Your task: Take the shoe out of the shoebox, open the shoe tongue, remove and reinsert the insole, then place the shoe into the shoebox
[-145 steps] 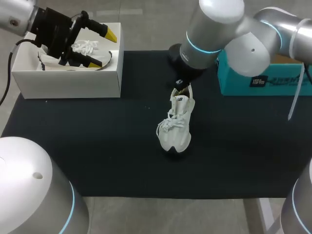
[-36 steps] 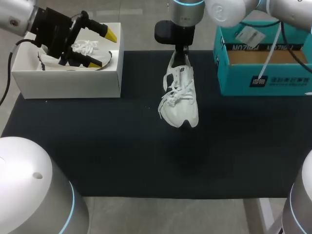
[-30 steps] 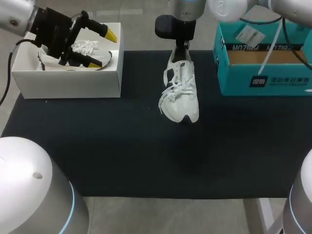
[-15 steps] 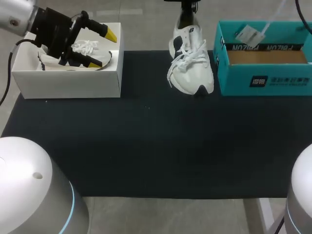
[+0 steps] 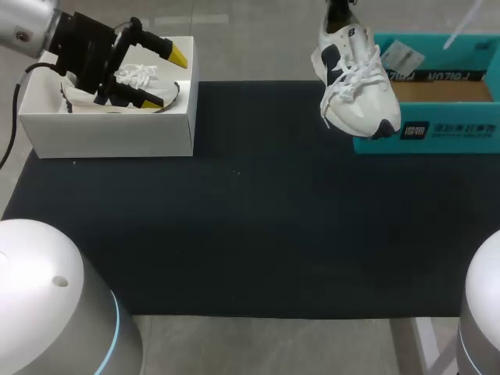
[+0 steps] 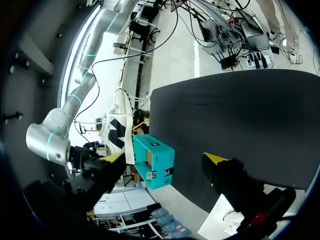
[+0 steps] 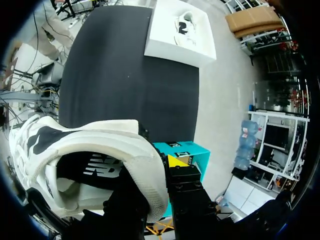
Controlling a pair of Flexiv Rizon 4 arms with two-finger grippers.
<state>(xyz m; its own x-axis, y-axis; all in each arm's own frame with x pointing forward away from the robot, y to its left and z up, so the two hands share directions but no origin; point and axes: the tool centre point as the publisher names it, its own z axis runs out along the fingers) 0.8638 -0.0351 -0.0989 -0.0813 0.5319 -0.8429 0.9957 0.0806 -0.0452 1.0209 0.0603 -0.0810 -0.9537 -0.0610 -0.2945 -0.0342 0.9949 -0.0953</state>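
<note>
A white shoe with dark patches (image 5: 355,86) hangs in the air, toe down, against the front left corner of the teal shoebox (image 5: 437,87). My right gripper (image 5: 338,14) is shut on its heel collar; in the right wrist view the gripper (image 7: 162,167) has one yellow tip outside the shoe (image 7: 85,160) and the other finger hidden inside. My left gripper (image 5: 160,78) stands open over the white box (image 5: 109,129), high above a second white shoe (image 5: 129,84). In the left wrist view the left gripper (image 6: 165,159) has nothing between its fingers, and the hanging shoe (image 6: 120,125) shows far ahead.
A black mat (image 5: 234,226) covers the table between the two boxes. The teal shoebox (image 6: 155,160) is open, with a brown cardboard floor. The white box (image 7: 180,30) sits at the mat's far left corner.
My right arm has lifted the shoe off the mat and carried it up and to the right, to the teal shoebox. The left arm has not moved.
</note>
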